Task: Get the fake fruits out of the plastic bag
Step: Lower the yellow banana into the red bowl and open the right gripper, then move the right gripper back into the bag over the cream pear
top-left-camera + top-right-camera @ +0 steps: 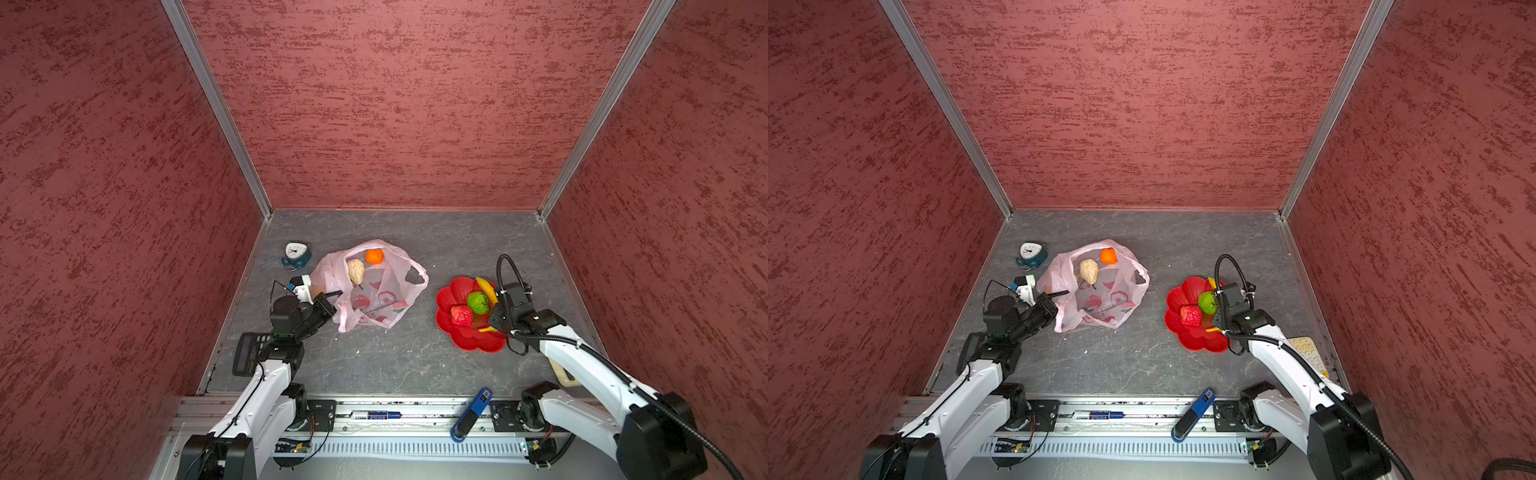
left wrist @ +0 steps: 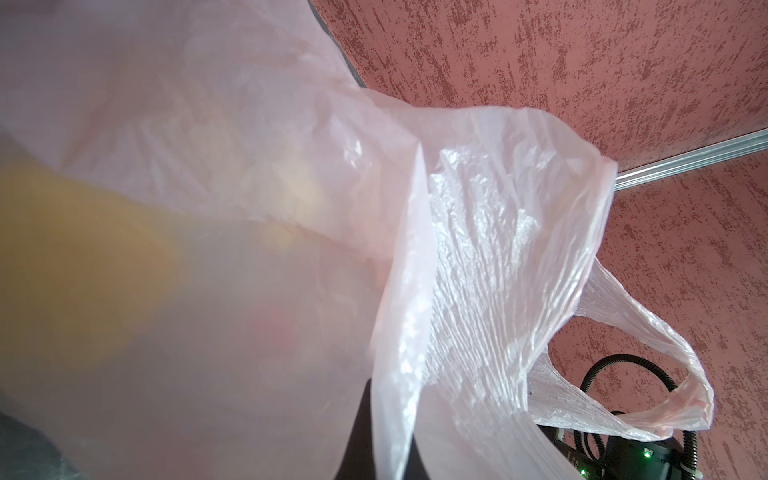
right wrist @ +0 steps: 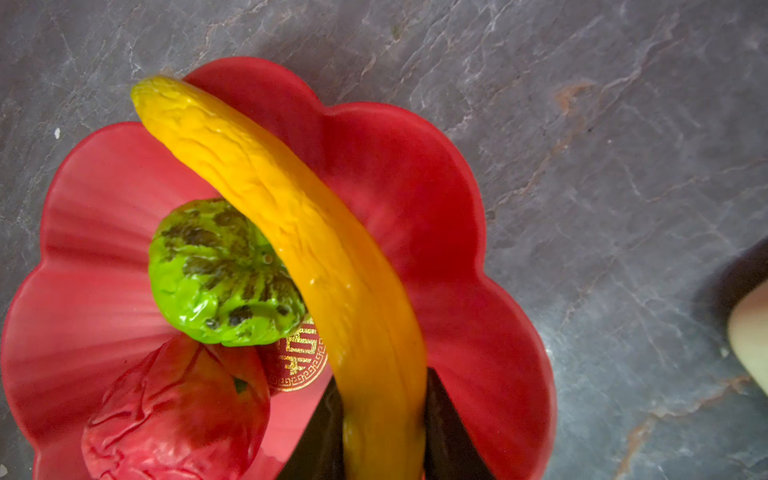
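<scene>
My right pincer [image 3: 384, 419] is clamped on one end of the banana [image 3: 291, 216], black jaws pressed to either side, at the 3 o'clock rim of the plate [image 1: 455, 286]. The banana arcs over the plate's 1-to-4 o'clock side, its far tip reaching past the rim. Just beside it, near the plate's middle, sits the green ball [image 1: 478, 302]. The strawberry [image 1: 461, 316] lies at the ball's 7 o'clock. The plate stands at 3 o'clock on the grey table [image 1: 395, 365].

My left pincer [image 1: 334, 295] is pinched together on the 9 o'clock edge of the bag [image 1: 386, 297], whose film drapes across the left wrist view. The bag lies just toward 9 o'clock of the table's middle, mouth open. Inside it, the orange [image 1: 374, 256] sits at 12 o'clock and a cream lump [image 1: 355, 271] at 10 o'clock. A yellow shape [image 2: 83, 270] shows through the film, too blurred to name. A clock [image 1: 296, 254] stands at the table's 10 o'clock, near the bag.
</scene>
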`<state>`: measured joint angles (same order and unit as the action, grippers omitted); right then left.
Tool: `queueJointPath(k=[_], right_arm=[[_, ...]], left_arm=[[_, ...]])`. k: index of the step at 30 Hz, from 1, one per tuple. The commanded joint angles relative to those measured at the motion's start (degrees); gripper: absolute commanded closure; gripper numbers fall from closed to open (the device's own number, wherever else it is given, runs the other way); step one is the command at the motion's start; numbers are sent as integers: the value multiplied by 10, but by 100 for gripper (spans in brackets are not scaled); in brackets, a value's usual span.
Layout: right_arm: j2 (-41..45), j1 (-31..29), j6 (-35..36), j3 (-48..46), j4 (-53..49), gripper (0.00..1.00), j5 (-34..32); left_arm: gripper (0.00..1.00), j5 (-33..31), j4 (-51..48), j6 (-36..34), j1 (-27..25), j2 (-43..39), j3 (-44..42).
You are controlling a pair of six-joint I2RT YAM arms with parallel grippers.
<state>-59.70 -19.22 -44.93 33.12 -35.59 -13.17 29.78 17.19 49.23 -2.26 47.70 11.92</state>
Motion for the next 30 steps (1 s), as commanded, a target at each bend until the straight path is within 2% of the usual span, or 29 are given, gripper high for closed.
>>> queueJointPath(k=[1,22,27,30], right_arm=[[2,4,-1,-8,14,69,4],[-1,4,-1,-15,11,60,1],[32,2,56,45,6,60,25],[49,-19,97,99,23,60,34]], left_arm=[[99,1,7,-9,0,-1,5],[99,1,-1,-11,1,-9,2],[99,8,-20,-20,4,-19,3],[99,18,-33,-25,7,-26,3]])
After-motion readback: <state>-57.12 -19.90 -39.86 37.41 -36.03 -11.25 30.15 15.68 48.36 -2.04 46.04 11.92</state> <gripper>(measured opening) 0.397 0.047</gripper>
